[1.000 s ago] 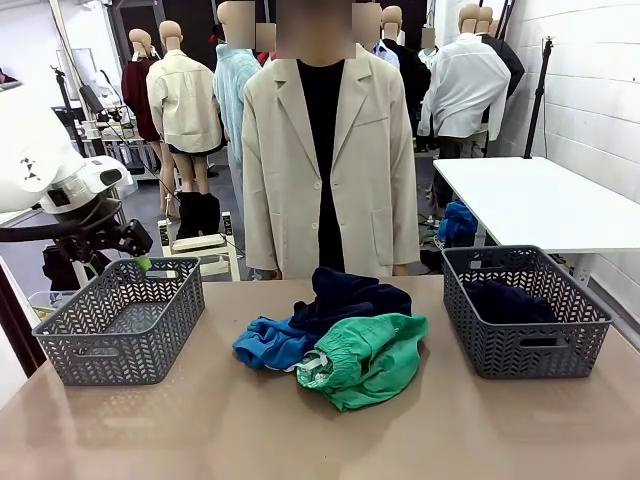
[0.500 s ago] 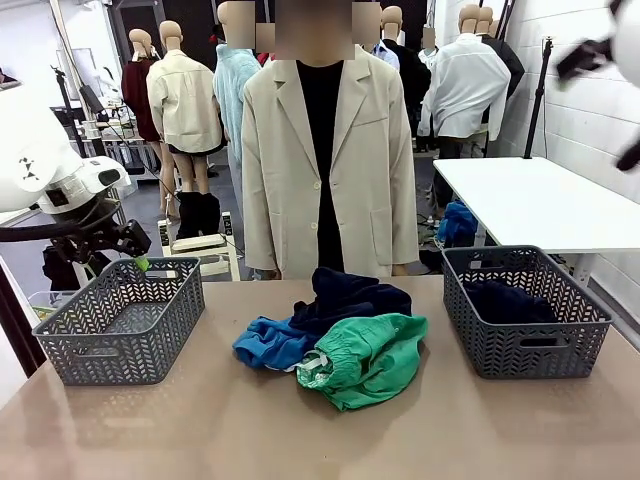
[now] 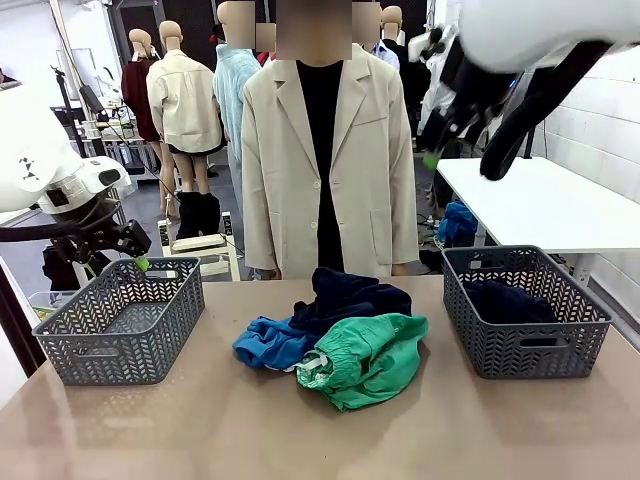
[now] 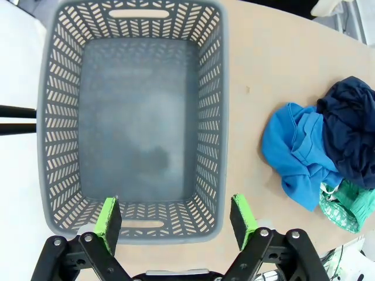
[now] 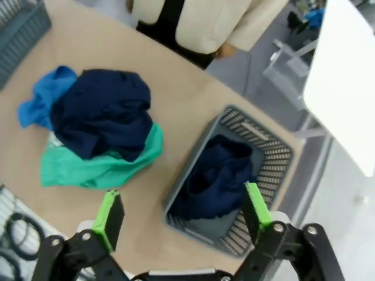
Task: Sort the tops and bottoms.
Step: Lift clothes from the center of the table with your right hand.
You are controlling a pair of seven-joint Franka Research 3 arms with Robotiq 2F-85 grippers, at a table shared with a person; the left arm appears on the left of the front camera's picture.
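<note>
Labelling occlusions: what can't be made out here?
- Front view: blue top mostly buried under navy garment and green shorts.
- Front view: right gripper motion-blurred.
- Right wrist view: dark cloth in basket, type unreadable, blurred.

Left basket [image 3: 130, 330] and right basket [image 3: 520, 350], grey mesh, well apart on tan table [image 3: 200, 430]. Beyond far edge, person in beige coat [image 3: 370, 170]. White side table [image 3: 540, 200] behind right.
</note>
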